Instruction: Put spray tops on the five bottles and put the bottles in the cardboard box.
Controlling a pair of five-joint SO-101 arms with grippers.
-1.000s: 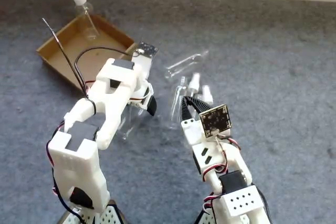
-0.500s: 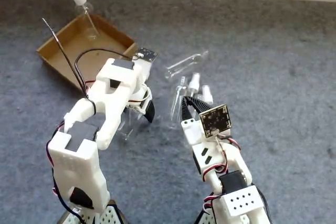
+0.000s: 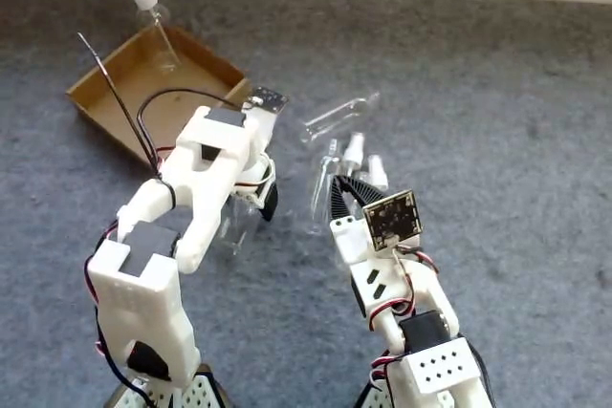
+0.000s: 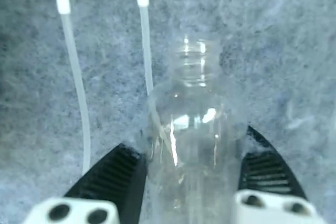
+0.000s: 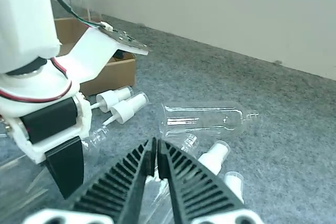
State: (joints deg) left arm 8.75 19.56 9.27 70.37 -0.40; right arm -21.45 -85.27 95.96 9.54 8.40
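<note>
Left claw (image 4: pixel 187 140): its jaws hug both sides of the clear plastic bottle with no top (image 4: pixel 191 103).
Right claw (image 5: pixel 156 150): pinched closed, holding nothing.
Bottle: lies on the grey carpet (image 3: pixel 497 93), near the brown cardboard box (image 3: pixel 129 83).
Feel: likely light, slick and easy to dent, so you should hold its wide middle.
Hidden: its bottom end is cut off.

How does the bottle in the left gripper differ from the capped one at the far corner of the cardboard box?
The gripped bottle has a bare threaded neck; the capped bottle wears a white spray top. The gripped bottle lies low on the carpet inside the left gripper; the capped bottle stands upright, untouched, at the cardboard box. Both are clear plastic.
</note>
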